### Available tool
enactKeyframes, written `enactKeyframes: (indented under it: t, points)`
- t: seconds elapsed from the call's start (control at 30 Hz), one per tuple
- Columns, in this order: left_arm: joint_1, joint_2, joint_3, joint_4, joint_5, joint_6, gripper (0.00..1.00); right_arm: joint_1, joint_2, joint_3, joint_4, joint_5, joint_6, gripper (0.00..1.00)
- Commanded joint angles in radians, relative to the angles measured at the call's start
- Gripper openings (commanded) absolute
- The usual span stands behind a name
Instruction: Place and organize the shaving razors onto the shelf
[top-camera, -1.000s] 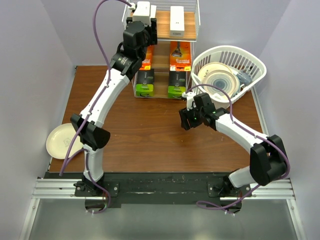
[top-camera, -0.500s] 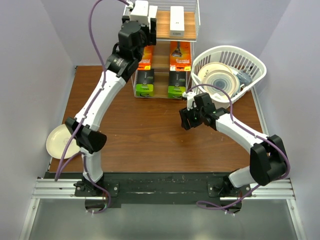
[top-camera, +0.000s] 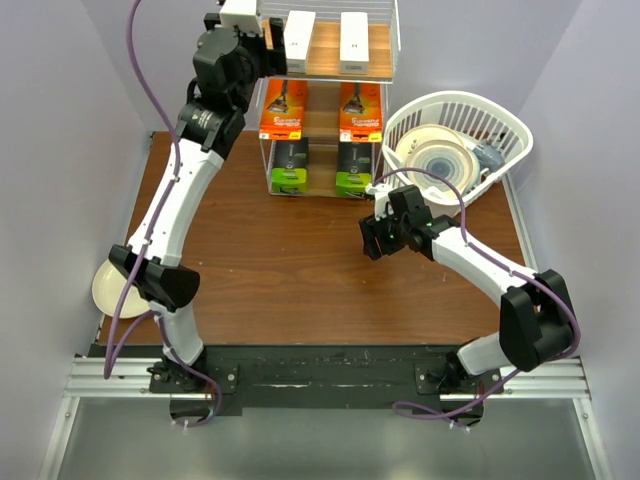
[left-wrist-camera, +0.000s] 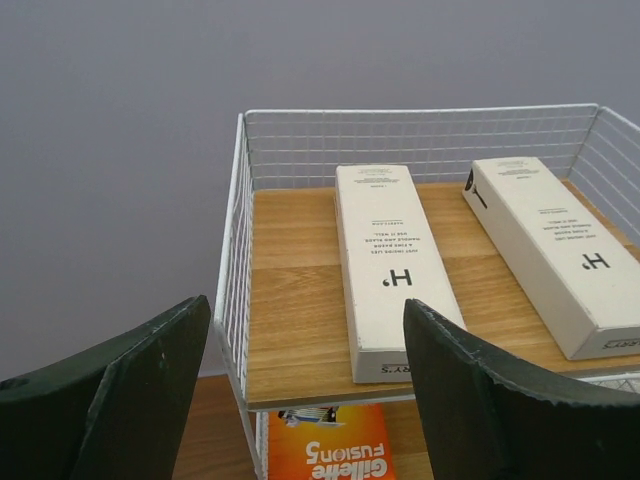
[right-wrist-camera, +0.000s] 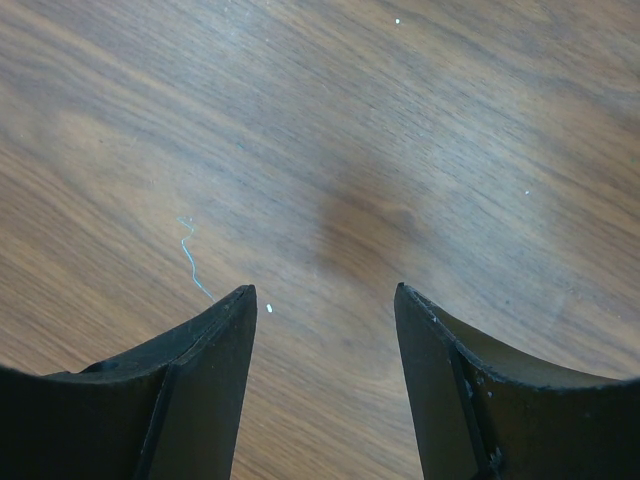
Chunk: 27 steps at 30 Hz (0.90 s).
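Note:
The shelf (top-camera: 392, 40), a white wire rack with wooden boards, stands at the back of the table. Two long white boxes (top-camera: 300, 35) (top-camera: 353, 42) lie on its top board, two orange cards (top-camera: 283, 108) (top-camera: 360, 108) on the middle board, and two black boxes with lime ends (top-camera: 289, 165) (top-camera: 353, 168) at the bottom. My left gripper (top-camera: 262, 55) is open and empty, just left of the top tier. In the left wrist view my left gripper (left-wrist-camera: 305, 310) faces the white boxes (left-wrist-camera: 390, 260) (left-wrist-camera: 560, 250) and an orange card (left-wrist-camera: 330, 455). My right gripper (top-camera: 370, 240) is open and empty low over the table (right-wrist-camera: 330, 120).
A white slotted basket (top-camera: 500, 115) holding cream plates (top-camera: 440, 160) stands right of the shelf. Another cream plate (top-camera: 115, 280) lies at the table's left edge, partly under my left arm. Purple walls close in on both sides and the back.
My left gripper has drawn back to the left, off the top tier, uncovering the left white box lying on the board. The right arm has not moved.

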Motion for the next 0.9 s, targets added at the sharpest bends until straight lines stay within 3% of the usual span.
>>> enactKeyframes:
  t: [0.0,0.27,0.57,0.87]
  points:
    - [0.031,0.031,0.020,0.000,0.124,-0.039,0.85,-0.003,-0.021,0.008,0.014,-0.019,0.010,0.62]
    - [0.028,0.050,0.026,0.008,0.233,-0.081,0.92,-0.006,-0.023,-0.001,0.016,-0.018,0.011,0.62]
    - [0.004,0.051,0.046,0.013,0.192,-0.112,0.92,-0.009,-0.029,-0.006,0.017,-0.017,0.010,0.62]
    - [-0.068,0.012,0.044,0.056,-0.228,0.028,0.91,-0.015,-0.027,-0.003,0.016,-0.016,0.008,0.62]
